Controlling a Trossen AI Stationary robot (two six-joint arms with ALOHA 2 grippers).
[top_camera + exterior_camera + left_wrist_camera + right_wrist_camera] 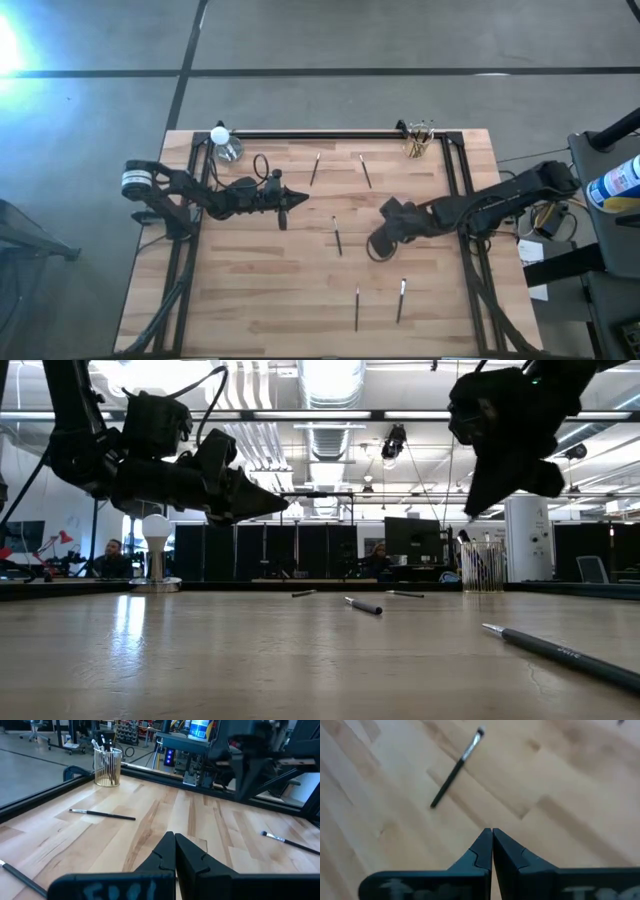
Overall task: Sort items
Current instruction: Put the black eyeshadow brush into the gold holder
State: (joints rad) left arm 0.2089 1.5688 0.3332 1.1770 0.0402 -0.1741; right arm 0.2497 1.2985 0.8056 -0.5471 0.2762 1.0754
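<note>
Table: we see a pale wooden top (260,300) with a black frame along its far edge and both sides.
Left gripper: we find the left gripper (300,199) over the left-centre of the table, pointing toward the middle. Its jaws are pressed together with nothing between them; the left wrist view shows the two dark fingers (165,855) meeting at a point above bare wood.
Right gripper: the right gripper (377,243) hangs right of centre, angled down toward the table. Its jaws are also closed tight and empty; the right wrist view shows the fingertips touching.
Items, loose: we count five thin dark brushes lying flat and well apart. Two lie near the far edge (315,169) and (366,171), one in the middle between the grippers (337,236), two near the front edge (357,308) and (401,300).
Brush by right gripper: the right wrist view shows one brush (456,769) with a pale bristle tip, on the wood ahead of the closed fingers, not touched.
Wire holder: a gold wire cup (419,141) stands at the far right corner with several brushes upright inside.
Far left corner: a small clear glass cup (229,150) with a white ball (219,135) on top of it.
</note>
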